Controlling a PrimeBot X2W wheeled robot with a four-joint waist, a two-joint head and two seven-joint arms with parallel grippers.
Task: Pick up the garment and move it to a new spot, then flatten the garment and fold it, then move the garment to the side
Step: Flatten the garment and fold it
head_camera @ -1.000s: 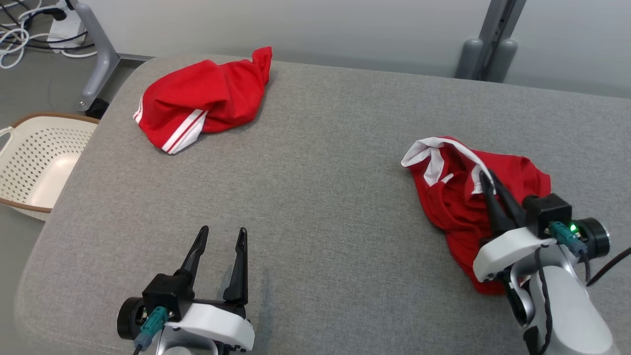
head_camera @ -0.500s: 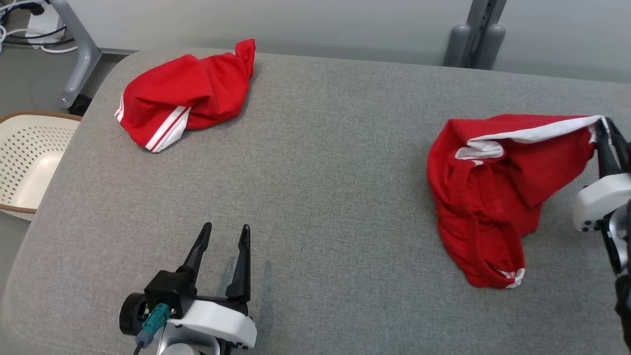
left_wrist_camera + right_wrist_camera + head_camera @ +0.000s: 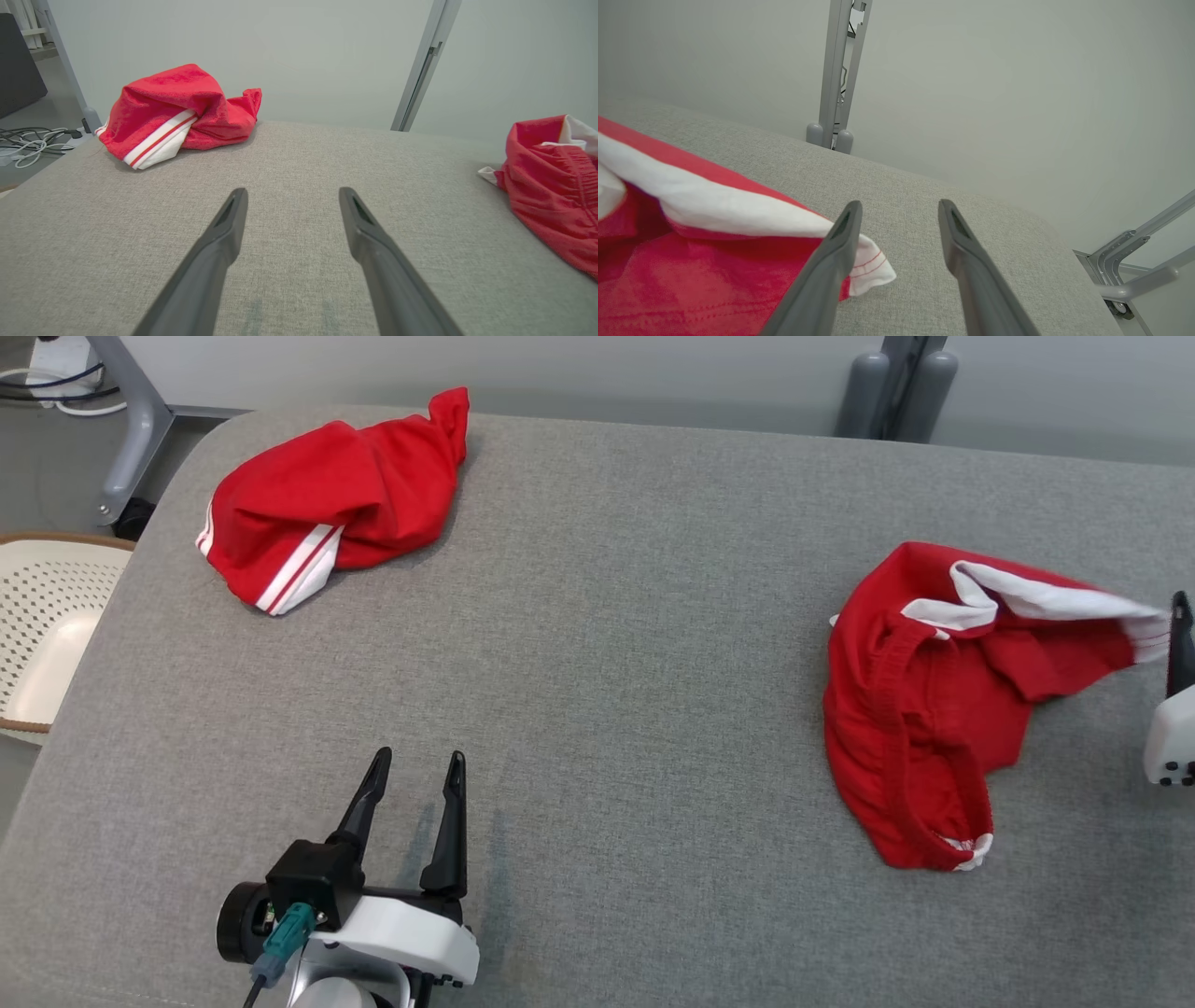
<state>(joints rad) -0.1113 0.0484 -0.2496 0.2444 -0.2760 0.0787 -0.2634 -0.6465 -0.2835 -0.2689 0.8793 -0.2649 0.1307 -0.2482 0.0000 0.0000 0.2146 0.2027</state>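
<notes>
The red garment (image 3: 920, 709) lies crumpled at the right side of the grey bench (image 3: 635, 644), its white-trimmed hem (image 3: 1055, 602) stretched toward the right pincer (image 3: 899, 205). That pincer stands wide with nothing between its fingers, and the hem's corner lies just beside one finger. The left pincer (image 3: 417, 763) is also wide and empty, over the near left. A second red garment (image 3: 327, 513) sits at the far left, well apart.
</notes>
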